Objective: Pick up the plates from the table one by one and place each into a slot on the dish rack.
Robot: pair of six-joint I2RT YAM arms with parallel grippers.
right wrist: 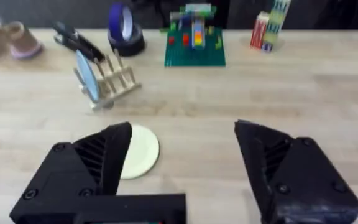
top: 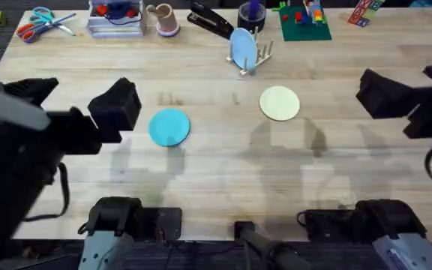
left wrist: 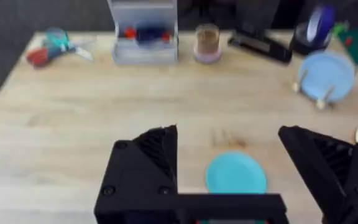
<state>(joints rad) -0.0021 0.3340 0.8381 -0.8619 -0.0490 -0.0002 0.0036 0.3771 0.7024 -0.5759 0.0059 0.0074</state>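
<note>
Left pincer (left wrist: 229,165) wide open, empty, hovering near the worktop's (top: 223,172) left edge; teal plate (top: 169,126) flat just beside it. Right pincer (right wrist: 182,165) wide open, empty, near the right edge; cream plate (top: 280,103) well apart, mid-worktop. Count: two flat plates; one light-blue plate (top: 243,47) upright in one dish rack (top: 255,56) toward the far edge.

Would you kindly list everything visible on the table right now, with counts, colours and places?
Round flat plates: 2; teal plate left of centre, cream-yellow plate right of centre.
Pale blue plate: 1, upright in small wooden dish rack, far centre.
Scissors: several, orange and teal handles, far left.
Clear tray: 1, far left.
Black stapler: 1, far centre.
Green brick baseplate: 1, far right.
Wooden table: 1.
Left gripper: open, left of teal plate.
Right gripper: open, near table's right edge.
</note>
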